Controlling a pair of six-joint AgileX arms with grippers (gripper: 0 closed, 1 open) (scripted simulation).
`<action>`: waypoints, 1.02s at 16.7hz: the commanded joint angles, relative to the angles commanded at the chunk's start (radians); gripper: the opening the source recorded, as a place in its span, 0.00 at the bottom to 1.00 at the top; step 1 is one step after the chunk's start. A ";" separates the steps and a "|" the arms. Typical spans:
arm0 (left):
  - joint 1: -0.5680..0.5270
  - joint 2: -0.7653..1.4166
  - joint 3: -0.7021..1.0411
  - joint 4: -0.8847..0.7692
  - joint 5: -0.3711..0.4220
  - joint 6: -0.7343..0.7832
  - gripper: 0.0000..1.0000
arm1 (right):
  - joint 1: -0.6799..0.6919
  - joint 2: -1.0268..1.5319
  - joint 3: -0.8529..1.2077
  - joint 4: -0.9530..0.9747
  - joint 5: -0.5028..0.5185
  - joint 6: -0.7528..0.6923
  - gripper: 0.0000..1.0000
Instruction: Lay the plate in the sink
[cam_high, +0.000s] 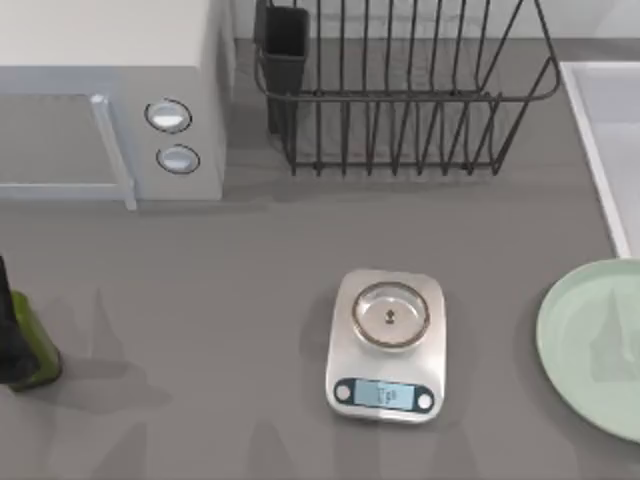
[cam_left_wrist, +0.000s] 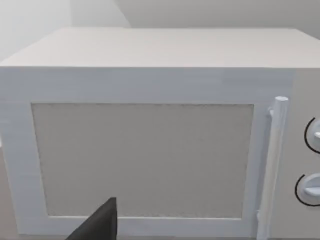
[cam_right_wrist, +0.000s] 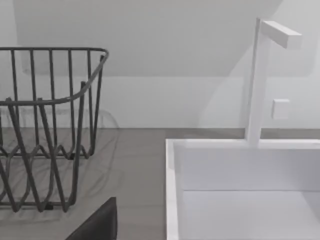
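The large, flat, pale mint-green round plate (cam_high: 592, 345) lies flat on the grey table (cam_high: 220, 290) at about four o'clock in the top view, cut off by the right edge. The rectangular light grey sink with its raised white rim (cam_high: 590, 140) sits at two o'clock, behind the plate, with no gap between them in that view. So nothing has been lifted yet, as I read it; the plate waits on the same side as its goal, a short carry for the right arm.

Between them and the middle stands the silver kitchen scale with a small round steel pan (cam_high: 387, 345), near six o'clock, well left of the plate. The black wire dish rack (cam_high: 400, 90) is at twelve, the white microwave (cam_high: 110, 100) at ten, and a dark green bottle (cam_high: 25, 345) at eight.

The right wrist view gives what the overhead cannot: the sink's inner wall (cam_right_wrist: 240, 167), its depth, and a white tap (cam_right_wrist: 260, 80) rising from the back rim, with the rack just beside it. The left wrist view faces the microwave door (cam_left_wrist: 142, 160) squarely, so that arm seems parked. Each wrist view shows one dark finger tip at its lower edge; whether either gripper's fingers are spread or pressed together, I cannot tell.
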 joint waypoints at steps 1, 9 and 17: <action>0.000 0.000 0.000 0.000 0.000 0.000 1.00 | 0.000 0.000 0.000 0.000 0.000 0.000 1.00; 0.000 0.000 0.000 0.000 0.000 0.000 1.00 | 0.000 0.000 0.000 0.000 0.000 0.000 1.00; 0.000 0.000 0.000 0.000 0.000 0.000 1.00 | 0.003 0.011 0.011 -0.009 0.000 0.003 1.00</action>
